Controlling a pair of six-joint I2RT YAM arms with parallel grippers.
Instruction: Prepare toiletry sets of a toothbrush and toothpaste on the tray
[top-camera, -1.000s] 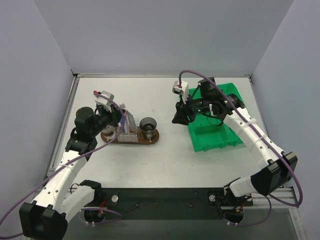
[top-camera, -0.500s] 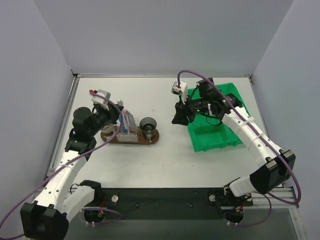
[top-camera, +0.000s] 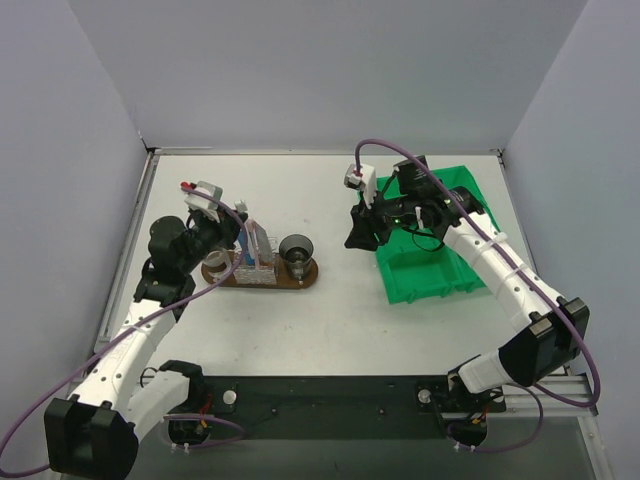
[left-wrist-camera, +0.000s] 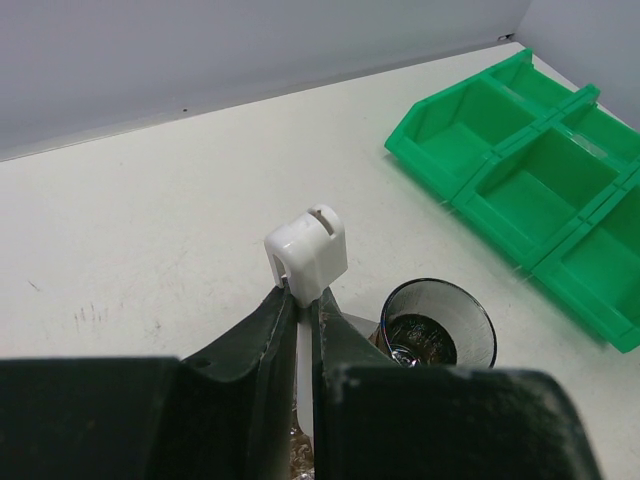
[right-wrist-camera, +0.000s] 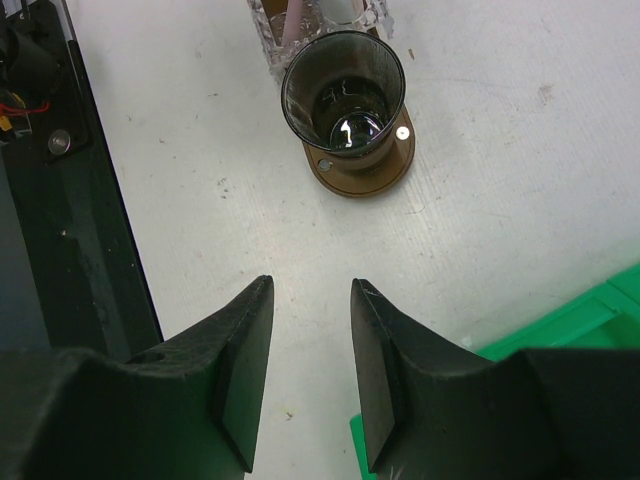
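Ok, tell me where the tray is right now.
In the top view the tray lies left of centre on the table, under the left gripper, carrying a dark cup at its right end; the green bin sits further right.

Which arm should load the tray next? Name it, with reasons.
Left. The left claw clamps a white piece over the tray; the right claw hangs open, empty, by the green bin.

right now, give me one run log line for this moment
left gripper: shut on toothbrush, above tray | right gripper: open, empty, near green bin | dark cup: on tray
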